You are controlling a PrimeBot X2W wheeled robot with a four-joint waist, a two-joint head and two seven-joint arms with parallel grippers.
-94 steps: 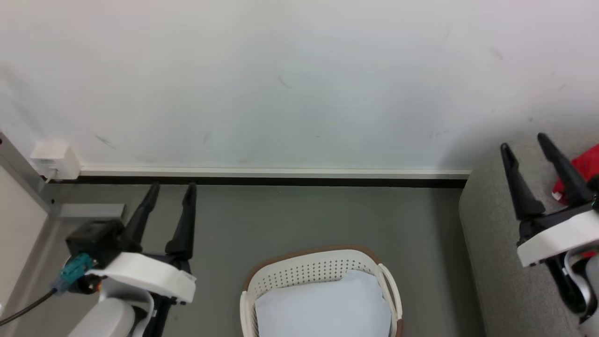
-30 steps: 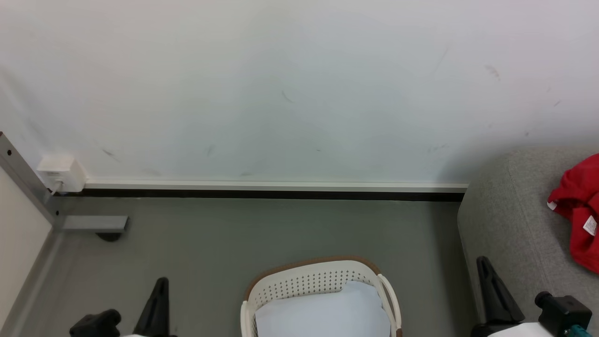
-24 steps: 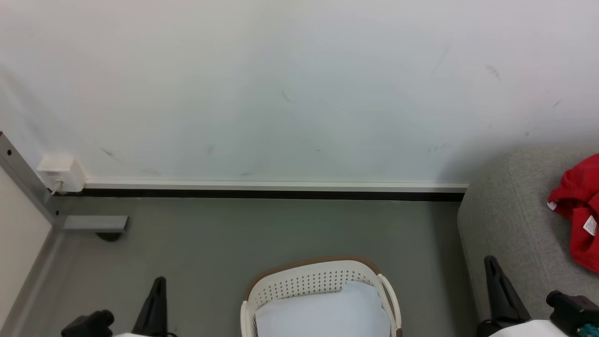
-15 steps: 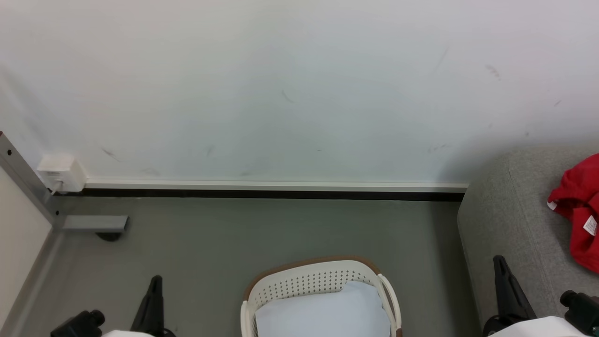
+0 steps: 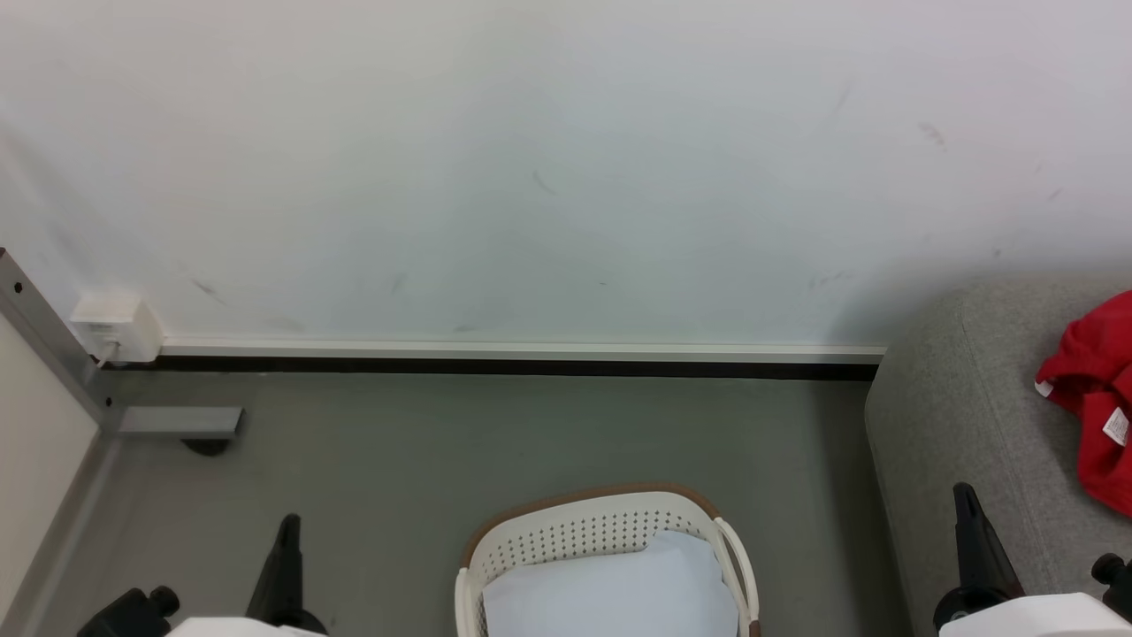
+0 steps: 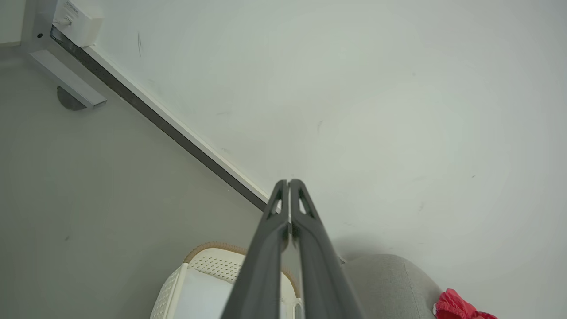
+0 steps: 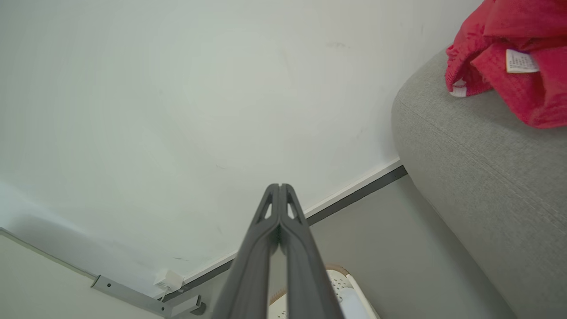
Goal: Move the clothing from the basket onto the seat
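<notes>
- The red jersey point(image 5: 1092, 398) lies at the frame's right edge on the grey sofa point(image 5: 955, 416), well apart from the laundry basket point(image 5: 575, 522) at lower centre.
- The left gripper point(image 6: 289, 182) and right gripper point(image 7: 280, 186) have their fingers pressed together, holding nothing.
- Placement looks done, so park both arms low, away from the fabric.

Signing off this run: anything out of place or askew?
Nothing stands out. The red jersey lies bunched on the sofa, the basket stands upright on the floor, left gripper and right gripper both shut, empty.
</notes>
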